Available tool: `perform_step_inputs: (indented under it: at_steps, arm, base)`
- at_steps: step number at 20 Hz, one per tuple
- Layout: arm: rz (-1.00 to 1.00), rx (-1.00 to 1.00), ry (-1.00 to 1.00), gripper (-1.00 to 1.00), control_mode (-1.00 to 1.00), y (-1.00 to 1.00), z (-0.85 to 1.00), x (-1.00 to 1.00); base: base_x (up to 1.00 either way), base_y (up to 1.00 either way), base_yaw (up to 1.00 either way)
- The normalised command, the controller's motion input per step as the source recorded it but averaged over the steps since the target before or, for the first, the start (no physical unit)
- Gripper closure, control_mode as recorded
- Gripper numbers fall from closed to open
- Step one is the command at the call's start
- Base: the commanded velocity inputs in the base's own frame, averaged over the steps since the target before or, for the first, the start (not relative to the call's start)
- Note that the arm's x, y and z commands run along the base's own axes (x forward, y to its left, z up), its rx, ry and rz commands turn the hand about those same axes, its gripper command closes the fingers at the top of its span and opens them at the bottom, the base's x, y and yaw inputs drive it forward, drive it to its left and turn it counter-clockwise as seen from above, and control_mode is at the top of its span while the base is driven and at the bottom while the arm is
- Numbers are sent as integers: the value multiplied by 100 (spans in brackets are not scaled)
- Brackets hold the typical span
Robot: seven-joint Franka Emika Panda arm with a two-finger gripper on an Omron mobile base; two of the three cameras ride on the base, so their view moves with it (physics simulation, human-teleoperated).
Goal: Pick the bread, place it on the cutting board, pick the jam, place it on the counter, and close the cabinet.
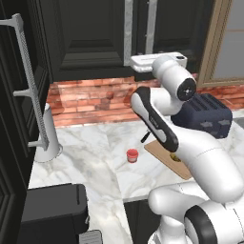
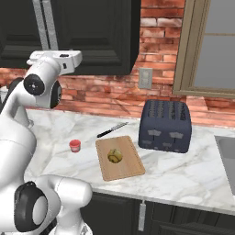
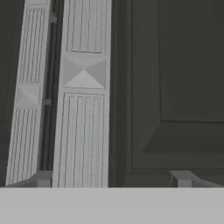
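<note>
Gripper (image 3: 112,178), fingers spread apart and empty, faces the black cabinet (image 3: 175,78) door close beside its silver bar handles (image 3: 83,109).

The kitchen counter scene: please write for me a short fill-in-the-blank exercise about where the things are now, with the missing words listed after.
1. The bread lies on the ____ board.
2. The jam stands on the marble ____, apart from the cutting board.
3. A black knife lies between the cutting board and the ____ wall.
4. In the hand view, the gripper faces a cabinet door and its silver bar ____.

Missing words: cutting; counter; brick; handles
</note>
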Motion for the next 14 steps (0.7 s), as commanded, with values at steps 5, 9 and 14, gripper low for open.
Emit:
perform_step_inputs:
  at_steps: [5, 9, 14]
  arm:
    - [-7, 0, 0, -100, -100, 6, -6, 23]
    - [-6, 0, 0, -100, -100, 3, -5, 21]
    - [-4, 0, 0, -100, -100, 0, -3, 21]
  base:
    - [0, 0, 0]
    - [0, 0, 0]
    - [0, 0, 0]
